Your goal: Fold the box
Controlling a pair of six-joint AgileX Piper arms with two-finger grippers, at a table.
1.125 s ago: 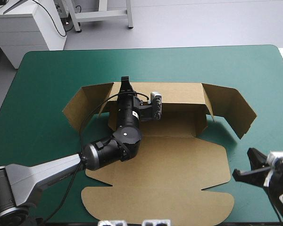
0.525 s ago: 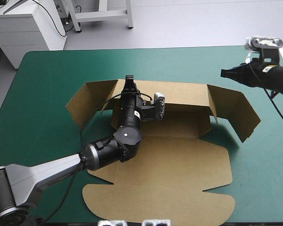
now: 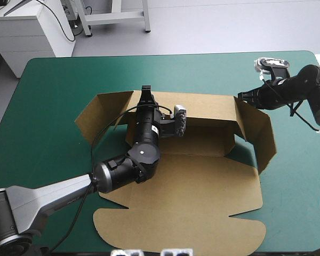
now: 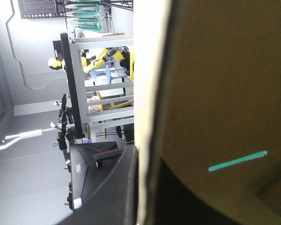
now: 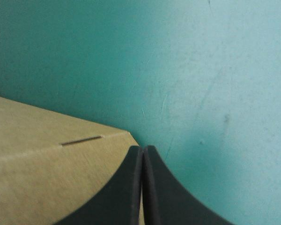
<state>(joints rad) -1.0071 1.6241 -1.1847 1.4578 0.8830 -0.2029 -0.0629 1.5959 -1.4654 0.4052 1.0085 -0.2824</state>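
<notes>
The brown box [image 3: 202, 181] lies mid-table with its lid panel flat toward the near edge and its back wall [image 3: 202, 109] raised. My left gripper [image 3: 145, 95] sits at the top edge of that wall, shut on it. In the left wrist view the board [image 4: 225, 93] runs edge-on between the black fingers [image 4: 107, 187]. My right gripper [image 3: 241, 96] is shut and its tip touches the upper corner of the raised right flap [image 3: 258, 133]. In the right wrist view the shut gripper [image 5: 143, 149] meets the flap's corner [image 5: 47, 173] over the teal-green cover [image 5: 201, 70].
The left flap [image 3: 98, 114] stands half raised and angled outward. The lid's rounded tabs [image 3: 181, 229] reach close to the table's near edge. Teal-green cover [image 3: 53, 106] shows all around the box, widest at the left and far sides.
My right arm swung from the near right corner up to the far right, then came in against the right flap. That flap now stands steeper and closer in. The left gripper keeps its hold.
</notes>
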